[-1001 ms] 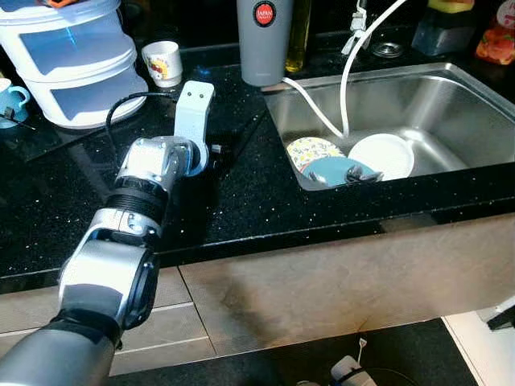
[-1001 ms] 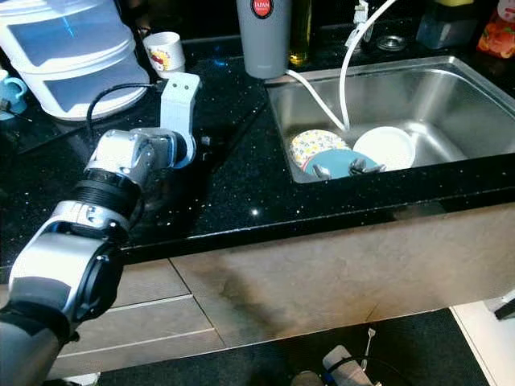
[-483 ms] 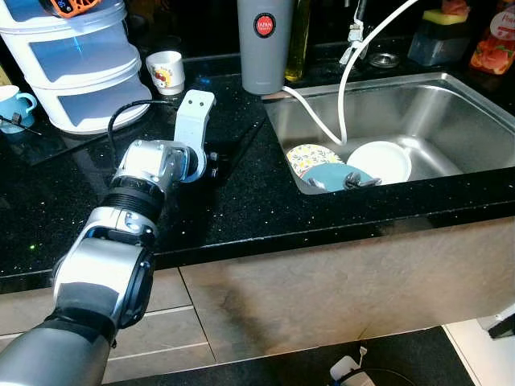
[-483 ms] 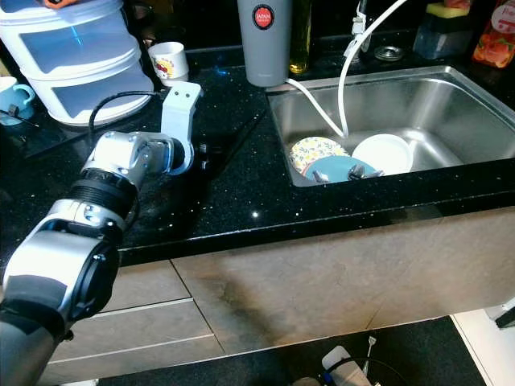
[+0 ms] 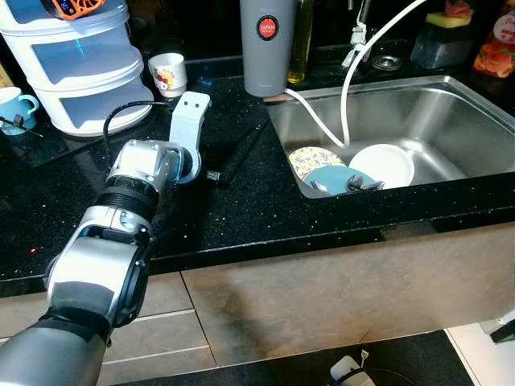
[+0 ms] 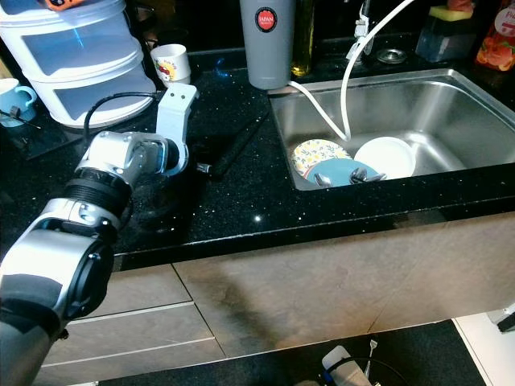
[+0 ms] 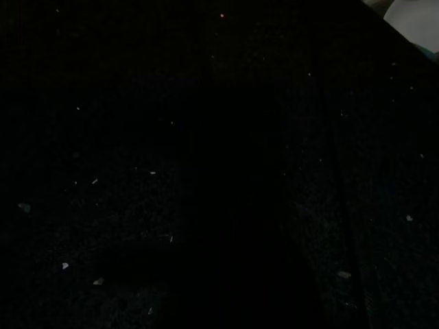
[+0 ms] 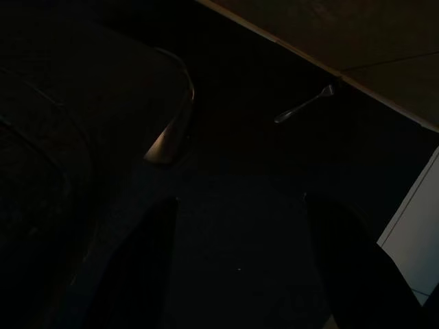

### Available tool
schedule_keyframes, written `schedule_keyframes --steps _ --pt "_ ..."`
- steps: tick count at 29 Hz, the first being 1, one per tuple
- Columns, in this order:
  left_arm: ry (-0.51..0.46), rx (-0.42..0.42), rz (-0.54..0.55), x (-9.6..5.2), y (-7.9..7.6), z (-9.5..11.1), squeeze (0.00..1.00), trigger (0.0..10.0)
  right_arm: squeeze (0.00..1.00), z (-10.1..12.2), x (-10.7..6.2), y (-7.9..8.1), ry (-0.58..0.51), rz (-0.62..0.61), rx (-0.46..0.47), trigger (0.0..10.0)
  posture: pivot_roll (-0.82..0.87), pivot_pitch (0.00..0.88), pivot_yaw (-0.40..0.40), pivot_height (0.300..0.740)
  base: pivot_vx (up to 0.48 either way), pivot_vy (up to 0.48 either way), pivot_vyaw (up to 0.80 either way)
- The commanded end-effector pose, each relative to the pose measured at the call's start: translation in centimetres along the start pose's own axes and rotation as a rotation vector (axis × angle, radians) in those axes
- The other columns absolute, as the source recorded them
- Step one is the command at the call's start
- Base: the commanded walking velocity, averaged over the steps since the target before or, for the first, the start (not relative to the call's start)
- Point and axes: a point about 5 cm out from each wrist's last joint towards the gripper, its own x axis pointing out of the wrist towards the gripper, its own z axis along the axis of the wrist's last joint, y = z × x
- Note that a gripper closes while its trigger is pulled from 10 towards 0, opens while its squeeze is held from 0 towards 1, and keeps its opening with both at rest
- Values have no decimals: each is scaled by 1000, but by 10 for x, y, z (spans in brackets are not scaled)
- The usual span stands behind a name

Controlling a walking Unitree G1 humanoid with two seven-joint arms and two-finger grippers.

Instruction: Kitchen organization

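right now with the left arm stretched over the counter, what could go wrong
The left gripper lies low on the black counter, so a sweep toward the sink could scrape it or catch the sink rim. The small cup and the grey flask stand close behind the arm and might get knocked. The white hose hangs over the stacked plates and could snag.

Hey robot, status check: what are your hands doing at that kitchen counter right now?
Left gripper low over the black counter, fingers unclear. Right gripper hanging idle. Dishes piled in sink.
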Motion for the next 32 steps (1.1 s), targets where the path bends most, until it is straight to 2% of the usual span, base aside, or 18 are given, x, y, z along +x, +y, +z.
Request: schedule_keyframes --steps 1,7,8,9,10,11,13,14,15,16,21,25,26,28,29,30,31,32 --pt "146 -46 9 9 6 -36 0 0 0 -1 0 2 7 -1 21 10000 -87 52 34 740 0 0 0" --pt "145 -49 9 8 8 -36 0 0 0 -1 0 3 8 -1 21 10000 -86 44 33 740 0 0 0" --pt "79 -43 9 7 8 -28 0 0 0 -1 0 3 9 -1 21 10000 -86 41 35 740 0 0 0" --pt "79 -43 9 7 8 -28 0 0 0 -1 0 3 9 -1 21 10000 -86 41 35 740 0 0 0" --pt "38 -49 4 6 8 -22 0 0 0 -1 0 3 9 -1 20 10000 -87 41 34 740 0 0 0" --pt "-61 -84 -16 2 8 -8 0 0 0 -1 0 3 9 -1 20 10000 -87 40 34 740 0 0 0" --pt "-164 -135 -57 -5 8 9 0 0 0 -1 0 3 10 -2 20 10000 -88 39 33 740 0 0 0" --pt "-281 -193 -99 -15 8 28 0 0 0 -1 0 3 10 -2 19 10000 -87 37 33 740 0 0 0" --pt "-317 -212 -113 -19 8 34 0 0 0 -1 0 3 11 -1 19 10000 -87 37 33 740 0 0 0" --pt "-412 -210 -147 -29 8 49 0 0 0 -1 0 3 12 -1 18 10000 -85 38 32 740 0 0 0" --pt "-566 -216 -215 -53 9 73 0 0 0 -1 1 2 13 0 16 10000 -84 37 34 740 0 0 0" --pt "-609 -242 -287 -58 5 78 0 0 0 -1 1 2 13 0 15 10000 -83 38 35 740 0 0 0" --pt "-623 -253 -320 -60 2 79 0 0 0 -1 1 2 14 0 14 10000 -82 36 33 740 0 0 0" --pt "-650 -242 -473 -65 -13 80 0 0 0 0 1 2 13 0 13 10000 -86 35 34 740 0 0 0" --pt "-663 -250 -561 -68 -21 81 0 0 0 0 1 2 13 -1 13 10000 -86 35 34 740 0 0 0" --pt "-684 -279 -715 -75 -31 81 0 0 0 0 1 2 13 -1 13 10000 -87 34 34 740 0 0 0" --pt "-684 -279 -715 -75 -31 81 0 0 0 0 1 2 13 -1 13 10000 -87 34 34 740 0 0 0" --pt "-683 -265 -782 -79 -37 79 0 941 0 0 1 2 13 -1 14 10000 -87 34 34 740 0 0 0"
